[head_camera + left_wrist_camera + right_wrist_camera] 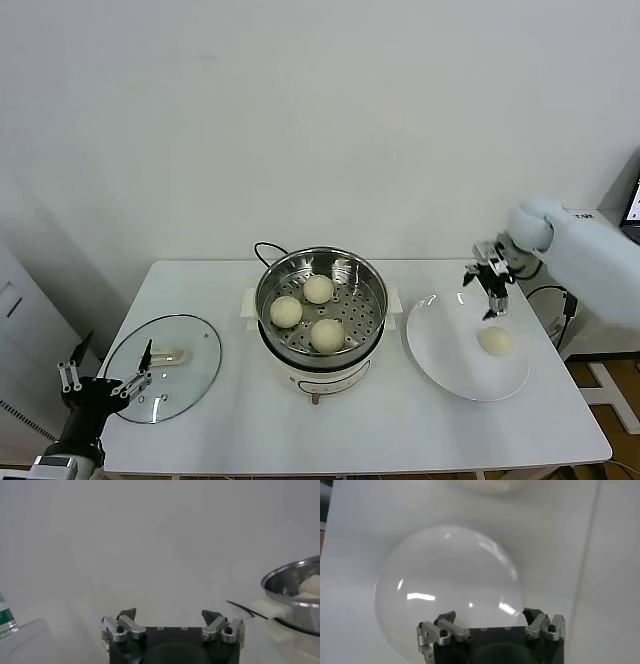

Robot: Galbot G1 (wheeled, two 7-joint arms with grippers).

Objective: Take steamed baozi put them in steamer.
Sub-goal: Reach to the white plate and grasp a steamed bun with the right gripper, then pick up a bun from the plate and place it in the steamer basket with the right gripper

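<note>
The steamer (372,285), a shiny perforated basket on a white cooker base, stands mid-table and holds three baozi (318,289), (286,311), (327,334). A fourth baozi (494,341) lies on the white plate (445,345) to the right. My right gripper (491,305) hangs open and empty just above the plate's far side, short of that baozi. In the right wrist view the gripper (490,616) is open over the plate (450,580), with the cooker base at the frame edge. My left gripper (103,378) is open and empty, parked at the table's front left.
A round glass lid (190,345) lies on the table's left part, beside my left gripper. A black power cord (265,250) runs behind the steamer. The left wrist view shows my left gripper (170,614) and the steamer's rim (290,580) far off.
</note>
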